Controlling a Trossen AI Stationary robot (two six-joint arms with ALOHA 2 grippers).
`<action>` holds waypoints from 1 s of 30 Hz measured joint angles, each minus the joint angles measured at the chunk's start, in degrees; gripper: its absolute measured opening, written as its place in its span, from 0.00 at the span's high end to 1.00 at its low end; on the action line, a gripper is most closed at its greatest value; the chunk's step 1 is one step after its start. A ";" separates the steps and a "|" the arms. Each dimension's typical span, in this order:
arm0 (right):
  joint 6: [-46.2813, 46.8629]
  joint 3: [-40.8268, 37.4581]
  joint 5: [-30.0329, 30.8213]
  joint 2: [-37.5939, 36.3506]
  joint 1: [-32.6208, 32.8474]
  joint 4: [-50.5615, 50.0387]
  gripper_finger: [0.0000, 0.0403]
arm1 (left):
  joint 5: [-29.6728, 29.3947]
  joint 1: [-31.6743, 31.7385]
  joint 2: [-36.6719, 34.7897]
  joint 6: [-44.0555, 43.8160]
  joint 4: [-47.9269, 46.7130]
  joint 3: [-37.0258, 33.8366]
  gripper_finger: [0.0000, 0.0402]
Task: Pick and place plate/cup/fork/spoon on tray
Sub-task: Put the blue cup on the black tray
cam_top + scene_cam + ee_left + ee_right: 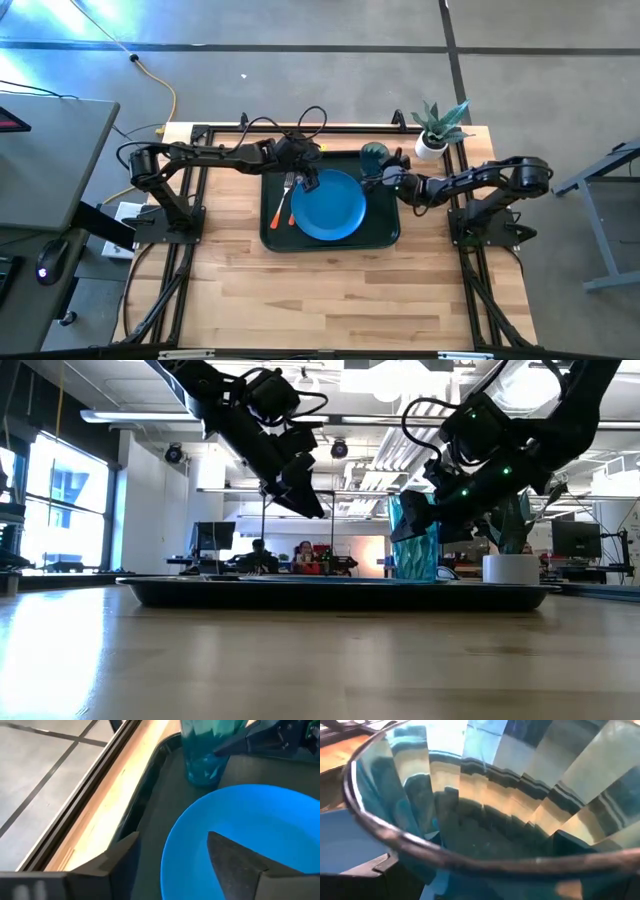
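Note:
The dark green tray (272, 238) lies in the middle of the table. The blue plate (332, 208) lies flat on it. The fork (289, 187) and the spoon's orange handle (276, 217) lie on the tray's left strip. The teal cup (375, 154) stands on its base in the tray's far right corner and also shows in the low view (413, 545). My right gripper (432, 510) is open around the cup. My left gripper (306, 181) hangs open and empty above the plate's far left rim (172, 845). My right gripper straddles the cup's upper wall below the rim (410, 845), one finger (377, 865) on each side. It comes slanting down from the table's right. The cup stands upright with its base on the tray (340, 592). The cup's own wall blurs the second finger.
A white pot with a green plant (433, 140) stands just behind the tray's far right corner, close to my right arm. Bare wooden table (330, 290) stretches toward the near edge. Cables run along the far edge.

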 joint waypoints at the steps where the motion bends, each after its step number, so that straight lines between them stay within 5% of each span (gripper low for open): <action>1: -0.62 0.00 -0.19 0.00 0.03 0.03 0.01 | 0.52 0.00 0.00 0.26 0.16 0.00 0.43; 10: -2.17 0.00 -2.14 0.00 1.06 0.01 0.01 | 0.89 0.00 0.00 0.90 0.13 0.00 0.29; 18: -0.88 0.00 -3.11 -0.08 0.91 -1.13 0.01 | 0.87 0.00 0.00 1.06 -0.65 0.00 0.28; 24: -1.08 0.02 -0.84 -5.04 0.91 -11.45 0.01 | 0.17 0.00 0.00 1.06 -2.92 0.00 0.28; 30: -2.05 0.04 -7.47 -11.64 0.93 -14.27 0.01 | -0.68 0.39 0.00 1.02 -3.30 -0.02 0.28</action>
